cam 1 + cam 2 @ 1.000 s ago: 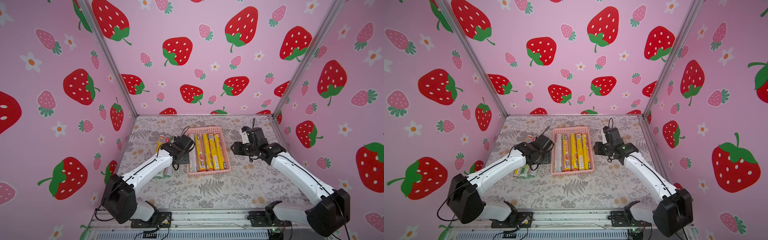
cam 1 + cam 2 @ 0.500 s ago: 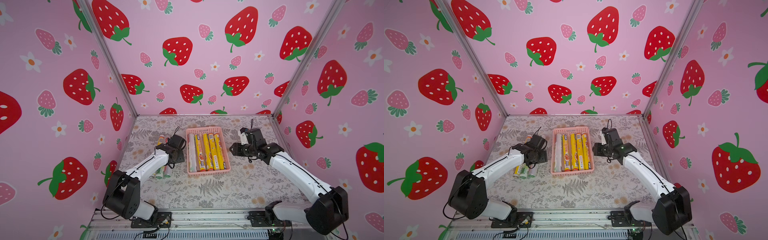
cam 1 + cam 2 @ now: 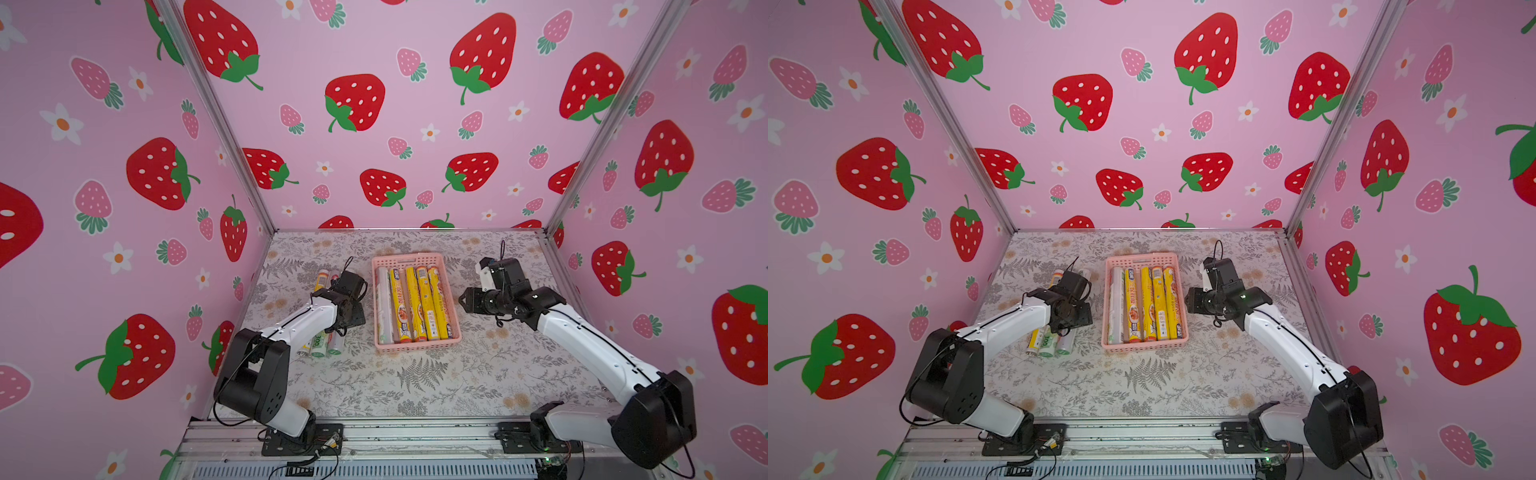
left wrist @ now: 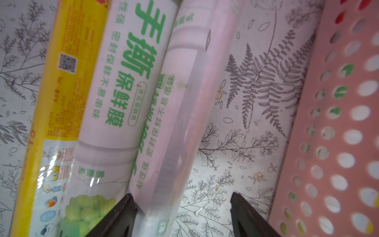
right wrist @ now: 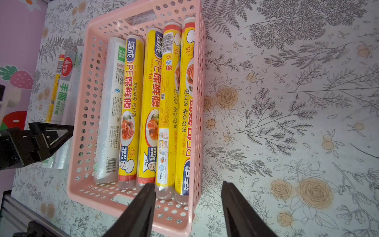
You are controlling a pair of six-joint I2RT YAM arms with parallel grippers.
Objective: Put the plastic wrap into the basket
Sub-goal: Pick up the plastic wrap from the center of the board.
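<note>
Scanning wide first: surface (image 3: 415,386) and basket (image 3: 417,345) sit as they did a second ago, basket centre-far; five rolls of plastic wrap (image 3: 415,303) lie side by side inside it, one white at left, four yellow. Left arm (image 3: 299,322) has drawn back leftward from the basket's left wall; it now hangs over three loose rolls (image 3: 1047,343) lying just left of the basket, not touching it; right arm (image 3: 582,336) has barely moved, right of the basket. Left gripper (image 4: 181,205): jaws released, straddling the white roll (image 4: 176,123) nearest the basket, nothing clamped yet; right gripper (image 5: 186,192): jaws parted, empty. Reading: the next pick looks to be starting; three rolls remain outside.
</note>
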